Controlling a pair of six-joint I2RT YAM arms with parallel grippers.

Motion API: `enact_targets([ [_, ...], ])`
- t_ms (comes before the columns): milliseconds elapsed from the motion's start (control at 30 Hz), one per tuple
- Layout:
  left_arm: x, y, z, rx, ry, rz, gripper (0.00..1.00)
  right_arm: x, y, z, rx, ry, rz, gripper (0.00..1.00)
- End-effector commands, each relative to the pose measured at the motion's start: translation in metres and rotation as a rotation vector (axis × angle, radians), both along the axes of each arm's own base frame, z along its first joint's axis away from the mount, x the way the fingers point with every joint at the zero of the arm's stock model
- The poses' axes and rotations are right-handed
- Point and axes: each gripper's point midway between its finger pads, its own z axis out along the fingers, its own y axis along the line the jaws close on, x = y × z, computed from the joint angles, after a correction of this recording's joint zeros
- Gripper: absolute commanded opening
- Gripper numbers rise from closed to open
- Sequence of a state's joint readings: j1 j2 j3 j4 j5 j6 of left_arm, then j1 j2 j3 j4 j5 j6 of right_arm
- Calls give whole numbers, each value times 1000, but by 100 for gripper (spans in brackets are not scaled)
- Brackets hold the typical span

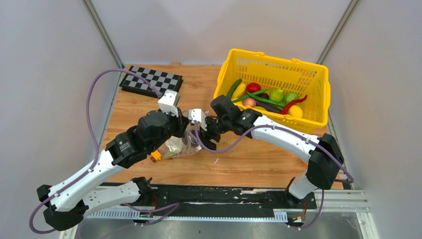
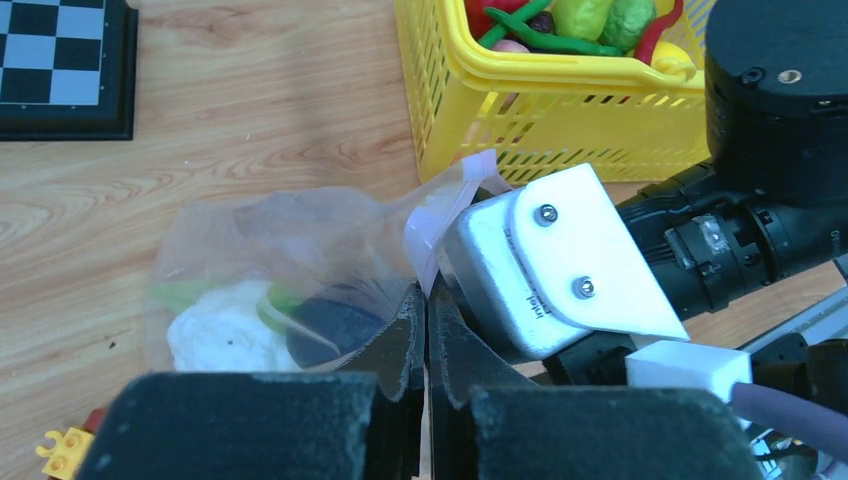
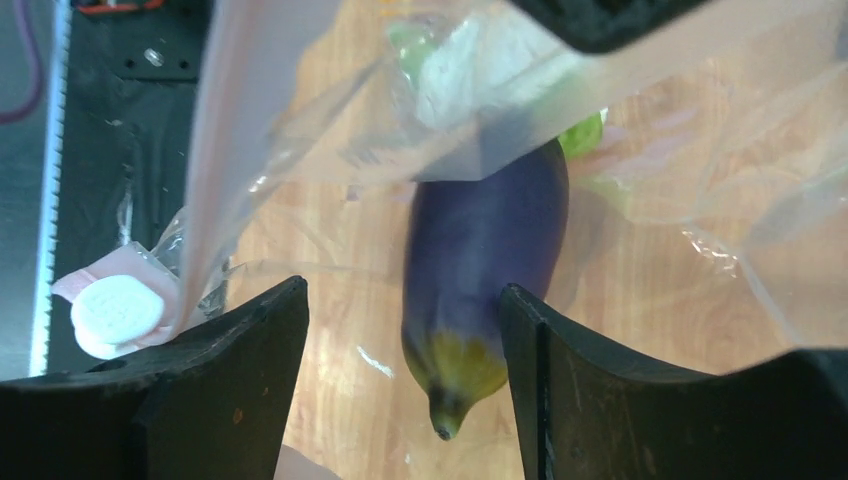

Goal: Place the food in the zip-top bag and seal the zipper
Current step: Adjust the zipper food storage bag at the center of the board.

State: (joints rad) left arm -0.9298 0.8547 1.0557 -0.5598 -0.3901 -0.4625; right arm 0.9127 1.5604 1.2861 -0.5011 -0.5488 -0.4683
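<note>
The clear zip-top bag (image 1: 179, 147) lies on the wooden table between both arms. My left gripper (image 2: 427, 295) is shut on its pink zipper strip (image 2: 440, 225), holding the mouth up. My right gripper (image 3: 402, 292) is open at the bag's mouth. Between its fingers a purple eggplant (image 3: 490, 250) points stem-first at the camera, blurred, its side by the right finger (image 3: 560, 380) and a gap on the other side. Deeper in the bag are a white piece (image 2: 215, 335) and green bits. The small white slider (image 3: 115, 312) sits at the strip's end. More food (image 1: 271, 97) fills the basket.
The yellow basket (image 1: 272, 59) stands at the back right, close behind the right arm. A checkerboard (image 1: 152, 80) lies at the back left. A small orange block (image 1: 156, 156) sits by the bag's near end. The black rail (image 1: 224, 196) runs along the table's near edge.
</note>
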Motion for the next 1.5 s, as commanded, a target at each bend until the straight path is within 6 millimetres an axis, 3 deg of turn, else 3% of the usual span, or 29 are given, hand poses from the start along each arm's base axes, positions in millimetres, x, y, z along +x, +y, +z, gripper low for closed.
enact_targets([
  [0,1,0,27,-65,-57,3,0,18,-9,-3,-65,-111,-14,72],
  [233,2,3,24,-61,-53,19,0,21,-15,-28,-153,-112,-27,72],
  [567,4,-1,22,-63,-49,16,0,27,-20,-52,-236,-92,-46,54],
  [767,4,1,23,-68,-54,28,0,23,-21,-61,-236,-81,-38,67],
  [967,5,0,20,-66,-49,29,0,23,-15,-67,-214,-54,-50,55],
  [1033,5,0,22,-71,-52,27,0,26,-14,-69,-216,-57,-65,47],
  [1067,5,0,23,-73,-55,30,0,27,-14,-70,-215,-62,-72,36],
  [1100,5,1,23,-75,-56,32,0,28,-13,-69,-212,-64,-72,29],
  [1233,4,3,24,-76,-61,36,0,32,-9,-53,-173,-79,-100,29],
  [1467,4,3,23,-69,-55,35,0,42,-5,21,58,-162,-211,50],
])
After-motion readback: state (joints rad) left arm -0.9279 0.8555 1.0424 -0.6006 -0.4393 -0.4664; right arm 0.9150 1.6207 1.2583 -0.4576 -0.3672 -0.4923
